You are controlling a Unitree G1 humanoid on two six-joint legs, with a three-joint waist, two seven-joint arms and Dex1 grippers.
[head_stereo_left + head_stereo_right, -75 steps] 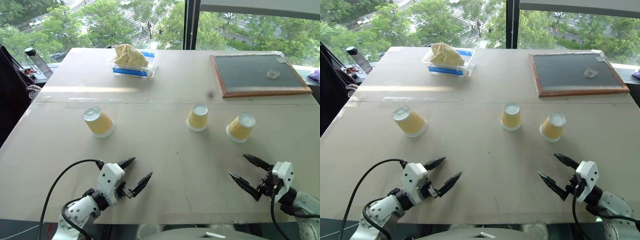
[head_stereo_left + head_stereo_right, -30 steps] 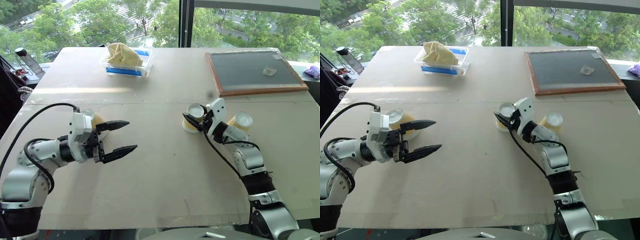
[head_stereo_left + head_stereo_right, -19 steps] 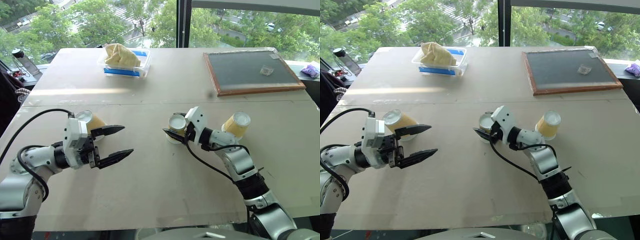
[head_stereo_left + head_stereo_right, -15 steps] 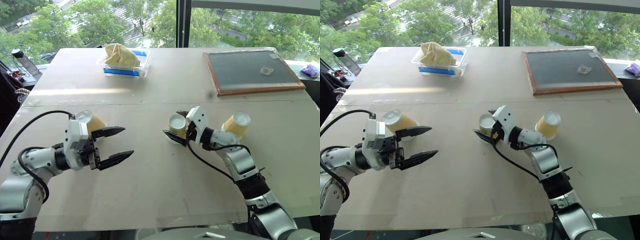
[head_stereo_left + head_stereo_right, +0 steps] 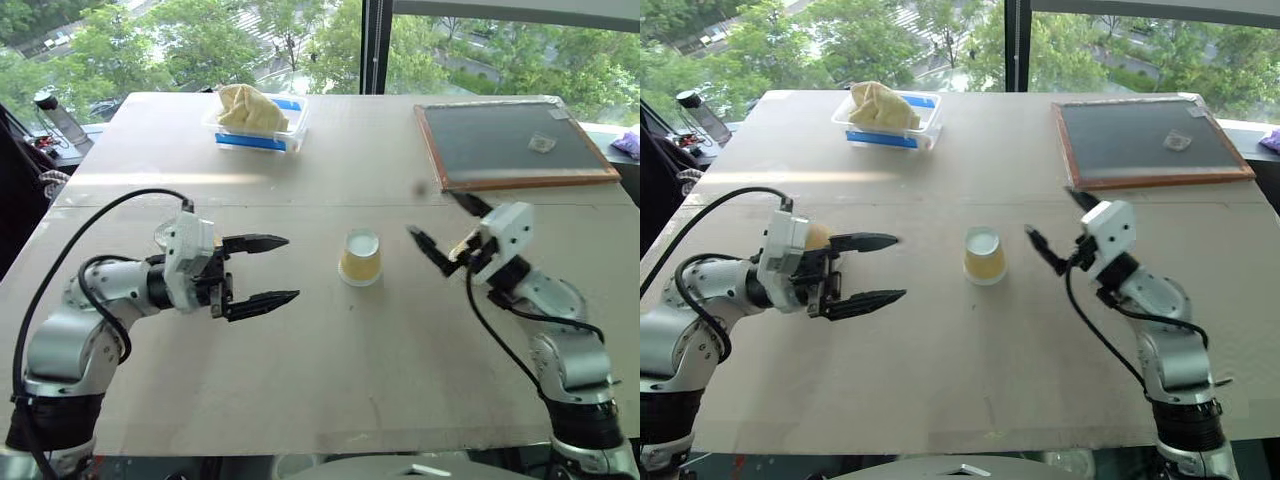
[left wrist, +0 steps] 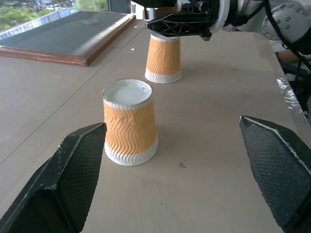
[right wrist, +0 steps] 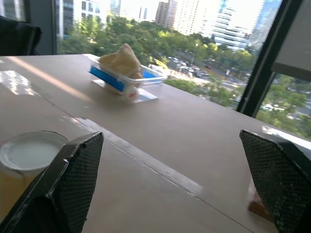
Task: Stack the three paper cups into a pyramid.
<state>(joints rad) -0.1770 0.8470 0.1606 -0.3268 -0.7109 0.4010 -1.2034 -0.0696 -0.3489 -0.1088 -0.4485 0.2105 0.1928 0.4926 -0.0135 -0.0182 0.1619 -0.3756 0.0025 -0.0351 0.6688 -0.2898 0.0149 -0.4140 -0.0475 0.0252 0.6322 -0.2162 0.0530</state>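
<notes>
The big tabletop (image 5: 330, 380) holds three paper cups (image 5: 360, 257) upside down, one in its middle. The left tool (image 5: 262, 270), fingers wide apart, sits left of it. The right tool (image 5: 447, 228), fingers apart, sits right, touching nothing.

The left gripper (image 5: 264, 270), two black tapered fingers on a white wrist block, sits at the left centre of the head view, pointing toward the frame's right with its fingers spread wide and nothing between them; its grey arm bends in from the lower left edge; the right gripper (image 5: 446, 232), at right centre, points toward the upper left, fingers parted and empty; its arm rises from the lower right corner.
</notes>
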